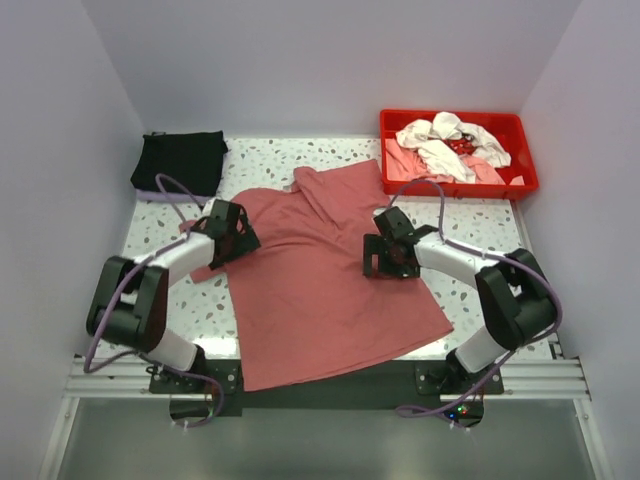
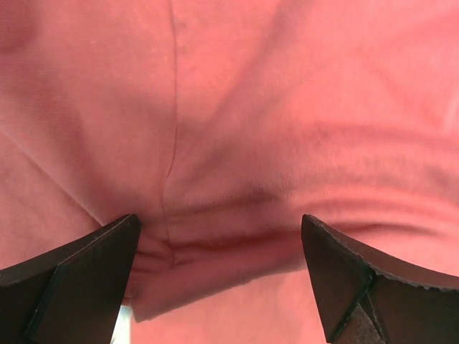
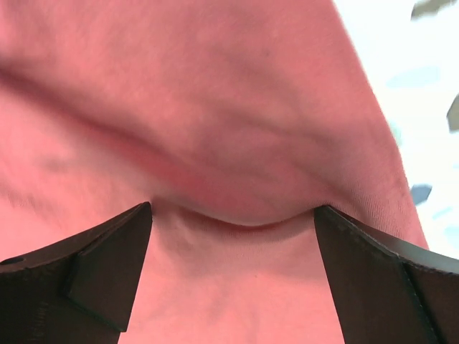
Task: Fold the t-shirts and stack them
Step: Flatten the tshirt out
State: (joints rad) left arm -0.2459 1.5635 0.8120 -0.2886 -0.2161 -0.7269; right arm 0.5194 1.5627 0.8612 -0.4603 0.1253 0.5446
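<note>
table (image 1: 480, 225): speckled, with all the laundry laid upon it. brick-red t-shirt (image 1: 320, 290): spread flat across the middle, collar toward the far side, hem draped over the near edge; no finished fold can be seen in it, though the cloth near the collar is rumpled. red tray (image 1: 530, 185): set at the far right corner and filled with a loose heap of white and pale pink t-shirts (image 1: 450, 145), none folded. black t-shirt (image 1: 180, 160): laid at the far left corner as a compact folded block on top of a folded lavender one, judged to be the start of the stack. by this reckoning two shirts are done, one is in hand, and the heap is left. left gripper (image 2: 220, 222): lowered onto the shirt's left sleeve region, jaws held wide apart with a ridge of cloth between them, not clamped. right gripper (image 3: 233, 208): placed at the shirt's right side, jaws likewise apart over a bulge of cloth. no brand, label or legible writing is shown anywhere.
</note>
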